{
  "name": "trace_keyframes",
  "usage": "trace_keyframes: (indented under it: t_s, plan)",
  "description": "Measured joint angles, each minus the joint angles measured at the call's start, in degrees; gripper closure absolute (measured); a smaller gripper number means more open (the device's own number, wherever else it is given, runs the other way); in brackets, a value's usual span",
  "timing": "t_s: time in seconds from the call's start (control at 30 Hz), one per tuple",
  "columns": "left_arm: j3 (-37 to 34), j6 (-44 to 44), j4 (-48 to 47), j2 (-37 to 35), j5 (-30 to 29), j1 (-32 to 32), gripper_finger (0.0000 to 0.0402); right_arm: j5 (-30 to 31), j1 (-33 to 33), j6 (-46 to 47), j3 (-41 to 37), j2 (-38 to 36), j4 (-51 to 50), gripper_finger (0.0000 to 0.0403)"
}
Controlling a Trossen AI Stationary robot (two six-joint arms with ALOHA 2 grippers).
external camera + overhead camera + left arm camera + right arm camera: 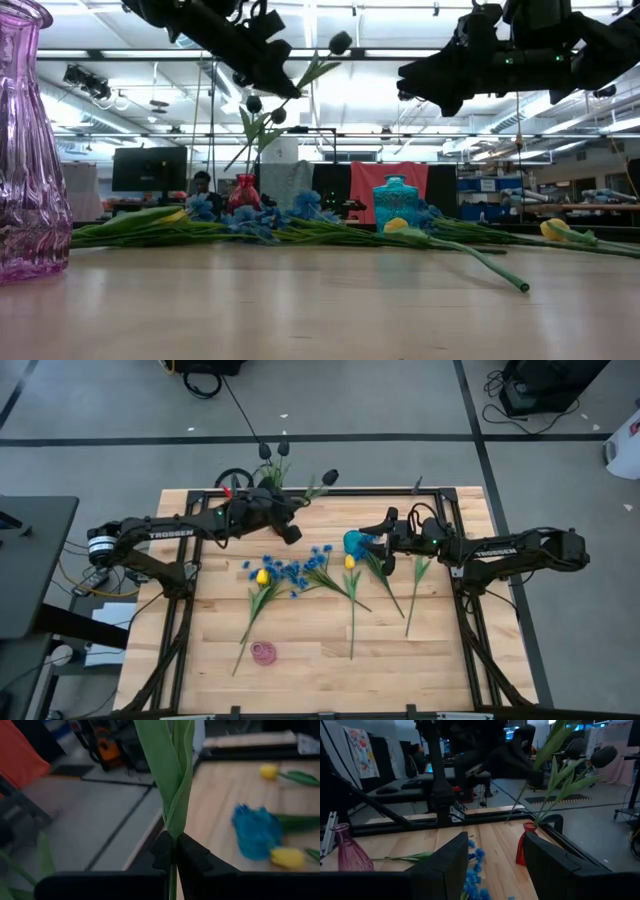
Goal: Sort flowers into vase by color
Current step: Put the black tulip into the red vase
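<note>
1. Dark tulip (330, 477) stem was pinched in the left gripper (172, 851), bloom beyond its tips, held high so it could drop into the red vase (524, 845) below, which already held dark tulips.
2. Right gripper (495, 865) hovered with fingers spread beside the teal vase (355, 542), probably waiting.
3. Yellow tulips (262, 576) and blue flowers (295, 573) lay on the table (320, 660) between both claws, unsorted.

Flowers (300, 575) and teal vase (354, 542) crowd mid-table; the table (400, 670) near edge lies bare.

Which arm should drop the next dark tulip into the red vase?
Left: its gripper is shut on a dark tulip stem near the red vase. The right gripper is open, empty.
</note>
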Motion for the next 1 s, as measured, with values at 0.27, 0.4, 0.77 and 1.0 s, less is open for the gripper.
trace_keyframes:
  t_s: [0.27, 0.4, 0.77, 1.0]
  plan:
    - [-0.4, 3.9, 7.9, 0.0, 4.9, 3.7, 0.0376, 0.1, 0.0, -0.1, 0.0, 0.0, 0.0, 0.0206]
    - [-2.8, 3.8, 13.6, 0.0, 6.9, 5.6, 0.0376, 0.1, 0.0, -0.2, 0.0, 0.0, 0.0, 0.0206]
    - [-11.4, 2.1, 26.1, 0.1, 9.3, 9.3, 0.0376, 0.1, 0.0, -0.2, 0.0, 0.0, 0.0, 0.0206]
    - [-15.3, 0.9, 26.7, 0.1, 8.9, 9.3, 0.0376, 0.1, 0.0, -0.4, 0.0, 0.0, 0.0, 0.0206]
